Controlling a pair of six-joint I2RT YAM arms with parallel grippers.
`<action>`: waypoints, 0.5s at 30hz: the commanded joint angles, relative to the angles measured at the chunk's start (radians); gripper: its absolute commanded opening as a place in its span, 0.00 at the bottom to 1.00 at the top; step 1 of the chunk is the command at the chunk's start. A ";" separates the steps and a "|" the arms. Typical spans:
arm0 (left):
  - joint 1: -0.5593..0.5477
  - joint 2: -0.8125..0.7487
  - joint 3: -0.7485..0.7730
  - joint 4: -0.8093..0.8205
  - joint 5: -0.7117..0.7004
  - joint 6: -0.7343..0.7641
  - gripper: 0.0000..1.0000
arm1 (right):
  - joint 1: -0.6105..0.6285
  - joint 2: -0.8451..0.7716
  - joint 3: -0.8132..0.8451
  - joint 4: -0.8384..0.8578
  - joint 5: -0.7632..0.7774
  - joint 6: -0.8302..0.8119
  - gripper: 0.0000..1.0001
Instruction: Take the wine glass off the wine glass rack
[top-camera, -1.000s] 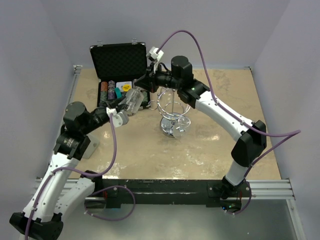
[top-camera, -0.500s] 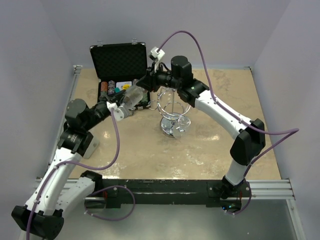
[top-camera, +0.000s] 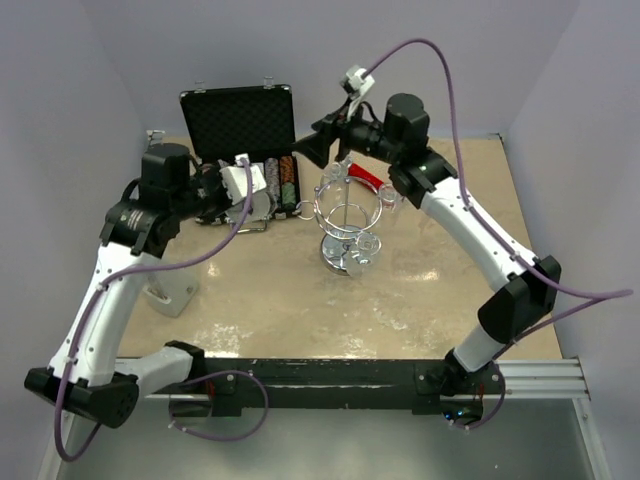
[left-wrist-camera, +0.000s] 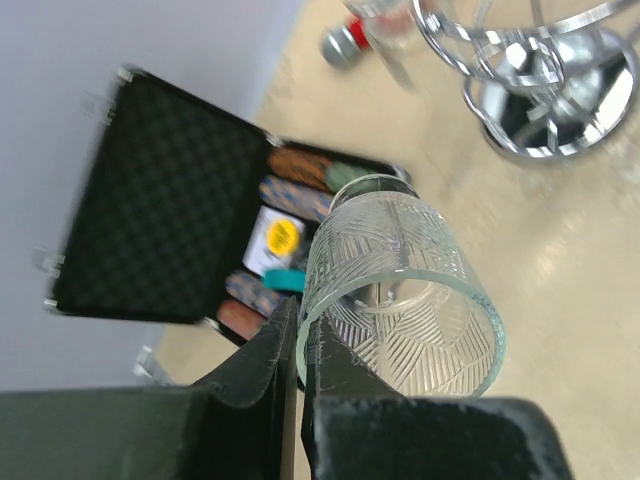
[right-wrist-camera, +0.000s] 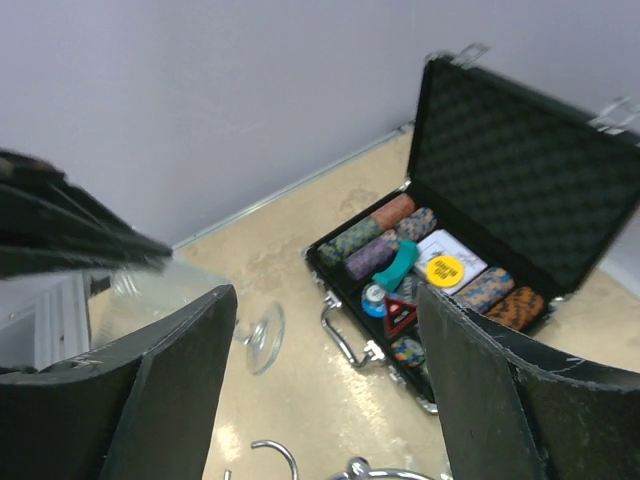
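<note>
There: left gripper (left-wrist-camera: 298, 335) pinches the clear, line-etched wine glass (left-wrist-camera: 400, 290) by its bowl wall near the open black chip case (top-camera: 240, 125), off the chrome wire rack (top-camera: 345, 225) (thin hold!). It could slip and shatter. Right gripper (right-wrist-camera: 325, 300) gapes wide.

the wine glass rack (top-camera: 345, 228) stands just right of the open black chip case (top-camera: 238, 122). the left gripper (top-camera: 252, 192) holds the wine glass (top-camera: 263, 203) over the case's front edge, apart from the rack. the right gripper (top-camera: 312, 150) hangs above the rack.
</note>
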 joint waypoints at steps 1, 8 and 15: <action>0.002 0.119 0.082 -0.376 0.001 0.059 0.00 | -0.074 -0.122 -0.012 0.026 -0.010 -0.027 0.78; 0.000 0.198 -0.005 -0.376 -0.023 0.047 0.00 | -0.263 -0.298 -0.079 -0.140 0.018 -0.113 0.83; 0.011 0.225 -0.215 -0.227 -0.006 0.021 0.00 | -0.499 -0.439 -0.226 -0.259 -0.031 -0.239 0.86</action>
